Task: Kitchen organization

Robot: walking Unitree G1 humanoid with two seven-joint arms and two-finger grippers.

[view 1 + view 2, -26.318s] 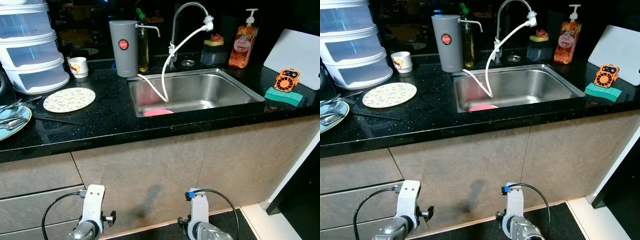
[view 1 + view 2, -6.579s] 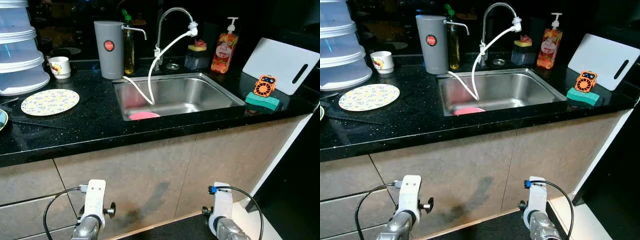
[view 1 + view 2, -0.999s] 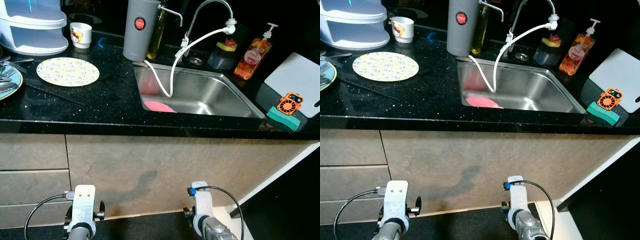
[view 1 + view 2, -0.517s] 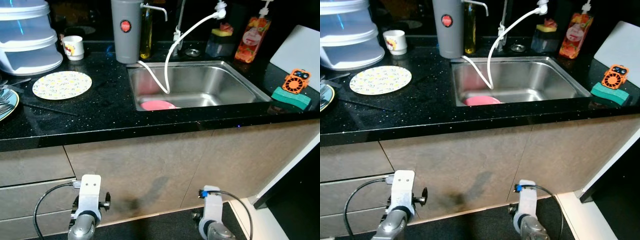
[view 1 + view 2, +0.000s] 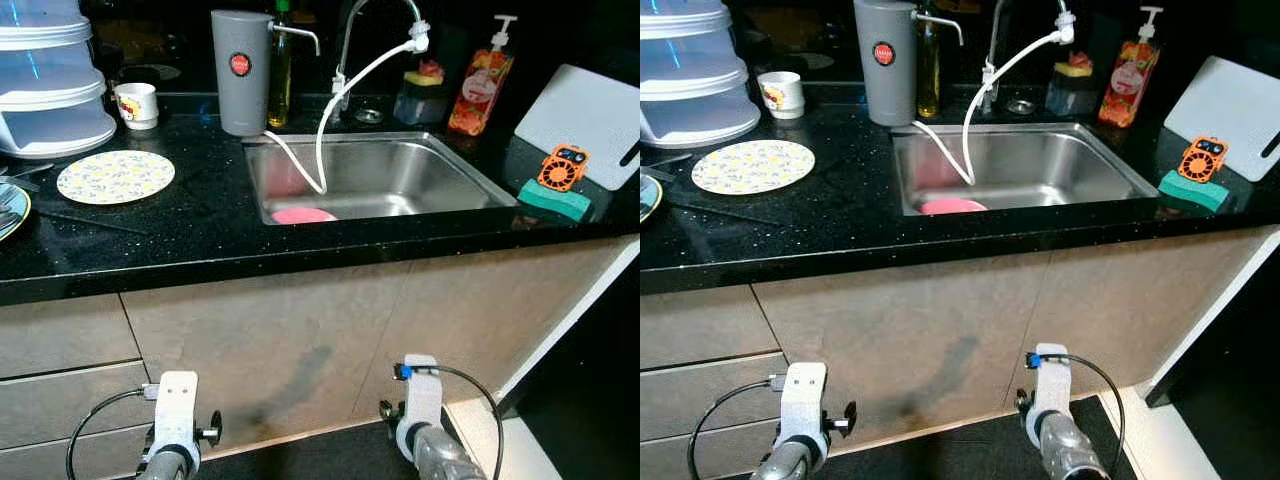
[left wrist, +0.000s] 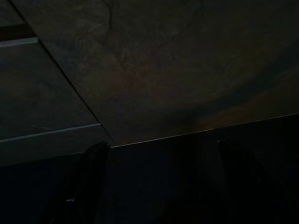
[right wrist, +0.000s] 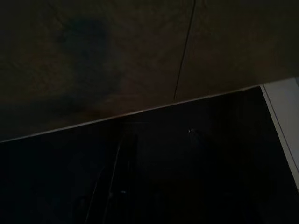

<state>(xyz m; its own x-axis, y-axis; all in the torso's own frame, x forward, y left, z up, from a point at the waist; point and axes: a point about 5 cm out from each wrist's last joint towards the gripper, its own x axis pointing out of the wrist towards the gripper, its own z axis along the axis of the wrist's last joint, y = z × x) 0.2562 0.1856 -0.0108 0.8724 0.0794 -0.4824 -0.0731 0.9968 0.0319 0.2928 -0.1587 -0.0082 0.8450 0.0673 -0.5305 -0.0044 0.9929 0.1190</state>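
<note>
A black stone counter holds a steel sink with a pink dish lying on its bottom. A white hose runs from the faucet down into the basin. Left of the sink lie a floral plate and a small cup. A grey canister stands at the sink's back corner. Both arms hang low in front of the cabinet doors, left arm and right arm. In the dark left wrist view my left gripper is open and empty.
Stacked clear containers and a blue plate with cutlery sit at the far left. A soap bottle, a white cutting board and an orange gadget on a green sponge are right of the sink. Dark floor lies below the cabinets.
The head camera has swung and shifted, so the whole counter sits differently in the picture. Nothing on the counter has moved, and both arms still hang low.
</note>
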